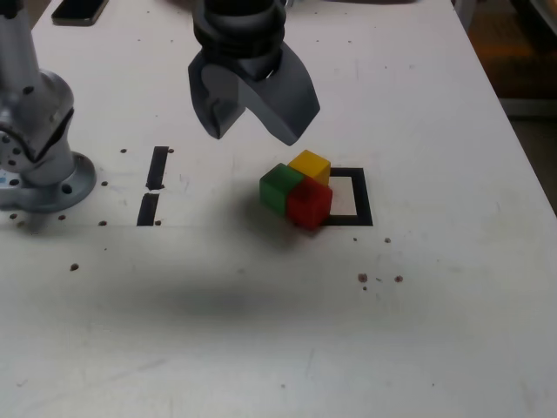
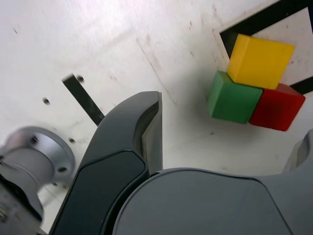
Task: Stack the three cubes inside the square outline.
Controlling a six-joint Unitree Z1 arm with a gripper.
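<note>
Our tool (image 1: 252, 122) hung above the surface (image 1: 435, 331) with its jaws spread wide and nothing between them. We judged the step in hand to be the reach for a first cube, with no stacking yet done: all three cubes sat in one tight cluster, none clearly resting squarely on another. The green cube (image 1: 280, 187) lay nearest below the tool, a little toward the exterior view's right. The red cube (image 1: 310, 202) touched it on that side, and the yellow cube (image 1: 311, 165) sat just behind both. The cluster straddled the edge of the square outline (image 1: 362, 198) on the exterior view's left, so most of the white inside showed bare.

In the wrist view we saw the yellow cube (image 2: 259, 61) over the outline's corner (image 2: 254, 24), with green (image 2: 233, 98) and red (image 2: 276, 107) beside it. Whether yellow leaned on the others we could not tell. The next move, we judged, called for lowering the jaws around one cube alone, hard while they touched.
</note>
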